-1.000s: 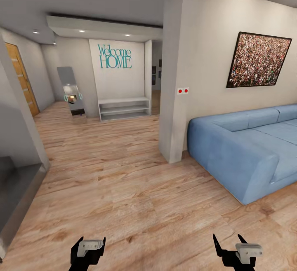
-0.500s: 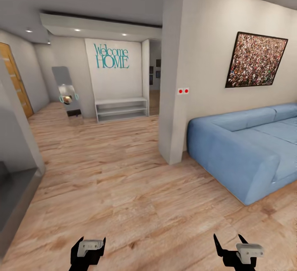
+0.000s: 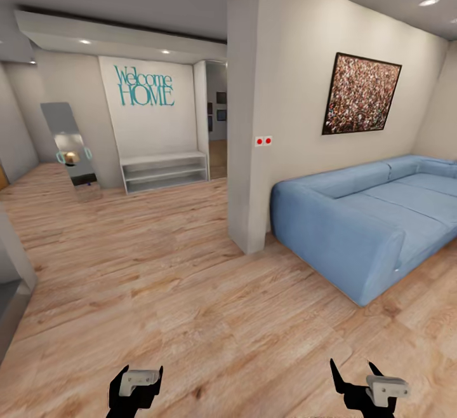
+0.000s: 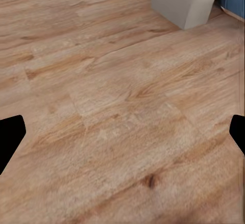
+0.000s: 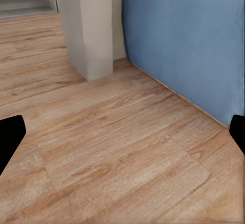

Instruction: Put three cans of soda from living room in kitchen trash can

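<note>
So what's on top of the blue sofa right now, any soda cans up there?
The blue sofa shows bare cushions, with no cans on the visible part. Its far right end is cut off by the picture edge. A framed picture hangs on the wall above it.

Blue sofa [image 3: 368, 215]: far end cut off by the head view's right edge; near end in view beside the pillar [image 3: 251, 119].

Left gripper [image 3: 134, 384] and right gripper [image 3: 362, 385]: cut by the bottom edge of the head view, arms out of frame. In the wrist views only dark fingertips [image 4: 9, 134] show at the side edges.

Grey ledge [image 3: 7, 307]: clipped at the left edge, kind unclear.

Leaning mirror [image 3: 70, 148]: reflection too small to read.

Hallway pictures [image 3: 219, 105]: too small to make out.
</note>
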